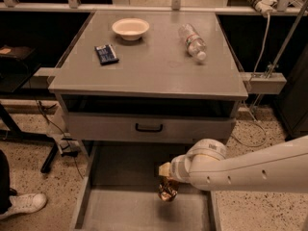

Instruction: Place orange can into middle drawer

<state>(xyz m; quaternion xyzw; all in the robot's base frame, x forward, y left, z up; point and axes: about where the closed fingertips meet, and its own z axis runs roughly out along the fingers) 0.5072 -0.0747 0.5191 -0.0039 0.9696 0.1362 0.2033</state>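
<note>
The orange can point(167, 191) hangs upright from my gripper point(167, 182), just above the floor of the middle drawer point(120, 211). The drawer is a wide grey tray pulled out at the bottom of the cabinet. My white arm point(250, 167) reaches in from the right and ends over the tray's right half. The gripper is shut on the can's top; the can's lower part shows below it. A shadow lies on the drawer floor under the can.
Above the tray is a closed grey drawer front with a black handle point(148, 127). On the cabinet top point(154, 66) lie a cream bowl point(130, 28), a dark blue packet point(106, 54) and a clear water bottle point(193, 41). A white shoe point(21, 203) is at the left.
</note>
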